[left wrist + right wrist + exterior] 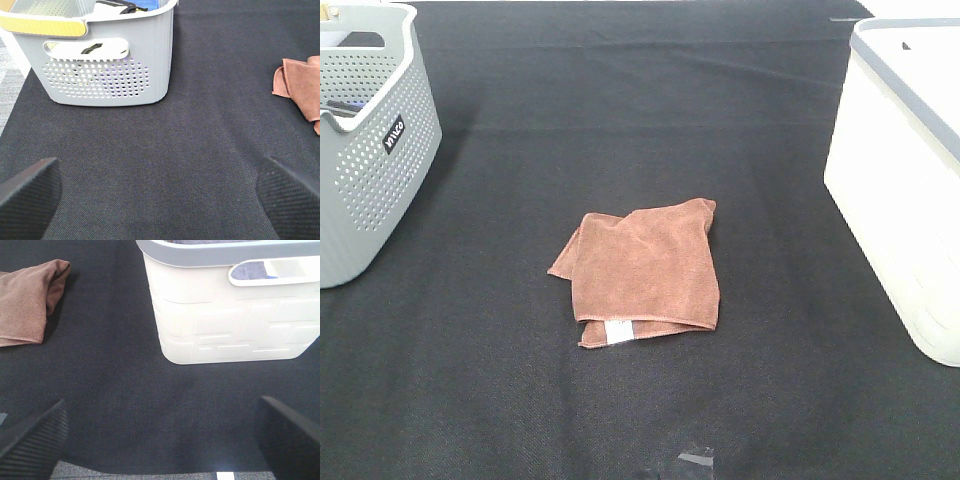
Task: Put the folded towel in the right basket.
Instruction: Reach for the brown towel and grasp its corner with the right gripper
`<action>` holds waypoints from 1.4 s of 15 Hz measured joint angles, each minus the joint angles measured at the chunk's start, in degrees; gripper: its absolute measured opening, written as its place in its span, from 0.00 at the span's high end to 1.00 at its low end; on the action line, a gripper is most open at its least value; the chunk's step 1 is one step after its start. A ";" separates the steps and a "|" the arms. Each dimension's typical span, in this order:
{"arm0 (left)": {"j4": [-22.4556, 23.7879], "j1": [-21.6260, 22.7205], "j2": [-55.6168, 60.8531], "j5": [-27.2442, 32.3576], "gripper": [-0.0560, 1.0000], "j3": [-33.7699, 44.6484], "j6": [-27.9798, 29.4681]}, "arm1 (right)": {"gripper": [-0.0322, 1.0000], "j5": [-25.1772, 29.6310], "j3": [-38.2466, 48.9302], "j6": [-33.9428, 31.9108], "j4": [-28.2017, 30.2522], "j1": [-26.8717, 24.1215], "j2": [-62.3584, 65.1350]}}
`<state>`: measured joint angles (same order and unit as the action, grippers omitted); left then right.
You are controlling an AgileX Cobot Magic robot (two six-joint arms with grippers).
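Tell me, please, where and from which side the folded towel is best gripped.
Probably its doubled edge nearest the right basket: the folded towel lies flat on the mat, and that edge stands thickest. Come from above with the open right gripper, pinching across the fold.

Reddish-brown towel, white grey-rimmed basket, grey perforated basket.

You are probably looking at a lab test bench rather than a home: a black woven mat is covering the whole worktop, a grey perforated basket and a white bin are flanking it, and grey flooring is showing beyond the edge.
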<state>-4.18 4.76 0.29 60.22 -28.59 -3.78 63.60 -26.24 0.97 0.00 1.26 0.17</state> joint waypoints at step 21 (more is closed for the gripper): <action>0.00 0.00 0.00 0.00 0.01 0.00 0.00 | 0.03 0.00 0.00 0.00 0.00 0.00 0.00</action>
<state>-4.18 4.76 0.29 60.22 -28.59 -3.78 63.60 -26.24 0.97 0.00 1.26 0.17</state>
